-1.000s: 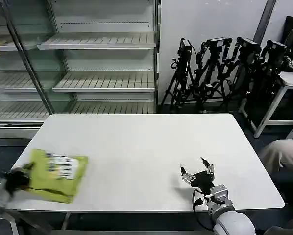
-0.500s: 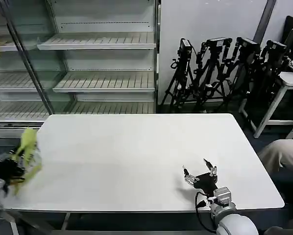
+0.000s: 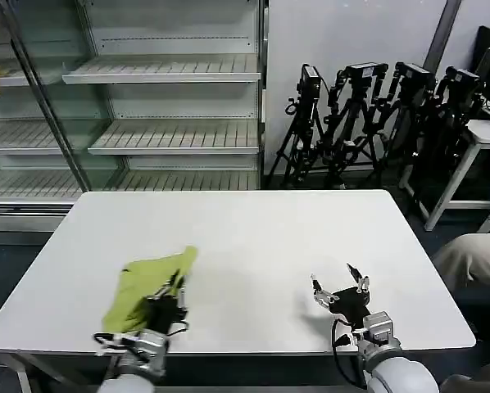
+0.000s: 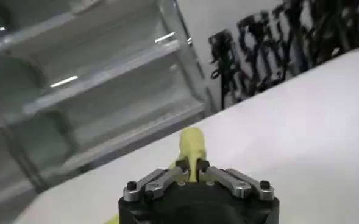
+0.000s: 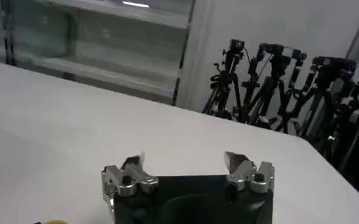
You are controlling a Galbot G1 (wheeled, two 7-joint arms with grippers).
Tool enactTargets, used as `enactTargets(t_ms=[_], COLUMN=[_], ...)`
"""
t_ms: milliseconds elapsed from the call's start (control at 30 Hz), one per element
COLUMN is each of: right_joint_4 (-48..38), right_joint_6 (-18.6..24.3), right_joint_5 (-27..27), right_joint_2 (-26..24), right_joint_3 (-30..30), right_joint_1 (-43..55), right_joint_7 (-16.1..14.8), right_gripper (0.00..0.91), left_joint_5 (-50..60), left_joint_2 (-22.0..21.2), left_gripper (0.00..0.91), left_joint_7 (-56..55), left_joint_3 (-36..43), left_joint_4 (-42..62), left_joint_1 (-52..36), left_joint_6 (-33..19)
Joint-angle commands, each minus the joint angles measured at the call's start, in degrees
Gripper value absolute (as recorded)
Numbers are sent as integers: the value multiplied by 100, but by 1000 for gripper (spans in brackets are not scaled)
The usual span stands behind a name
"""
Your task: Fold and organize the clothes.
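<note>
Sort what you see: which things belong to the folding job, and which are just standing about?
Part of the job:
- green T-shirt, pinched in the left claw
- right claw, open above the table

Standing about:
- shelves
- tripods

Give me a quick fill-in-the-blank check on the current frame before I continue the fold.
1. The left tool is shut on the ____.
2. The right tool has its fingers ____.
3. The T-shirt is held above the white ____.
4. Behind the table stand black ____.

Missing words: T-shirt; open; table; tripods
</note>
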Motion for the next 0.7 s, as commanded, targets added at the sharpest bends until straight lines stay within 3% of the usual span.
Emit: enactTargets(t_ms=[33, 333, 367, 467, 567, 700], right_joint_4=[-85, -249, -276, -337, -302, -336], right_joint_6=[-32, -107, -152, -104, -242, 8], right_joint_5=[55, 131, 136, 466, 544, 435], right_joint_2=[-68, -153, -178, -251, -279, -178], right_joint_3=[205, 634, 698, 774, 903, 811], right_joint_1=[176, 496, 540, 724, 889, 1073], right_joint_7=[-8, -13, 12, 231, 37, -82], right_gripper=[907, 907, 907, 907, 907, 907], left_joint_5=[-1172, -1553, -1638, -2041, -2477, -2442], left_joint_2=[-761, -1032, -1085, -1199, -1231, -1185], left_gripper=[20, 20, 867, 907, 907, 907], left_joint_7=[-918, -1181, -1256, -1304, -1366, -1090], left_joint_3=[1384, 1557, 1593, 1665, 1703, 1652], left_joint_4=[551, 869, 863, 785, 555, 182], left_joint_1=[-1282, -1534, -1519, -1486, -1421, -1306], left_joint_6=[578, 705, 706, 701, 697, 521])
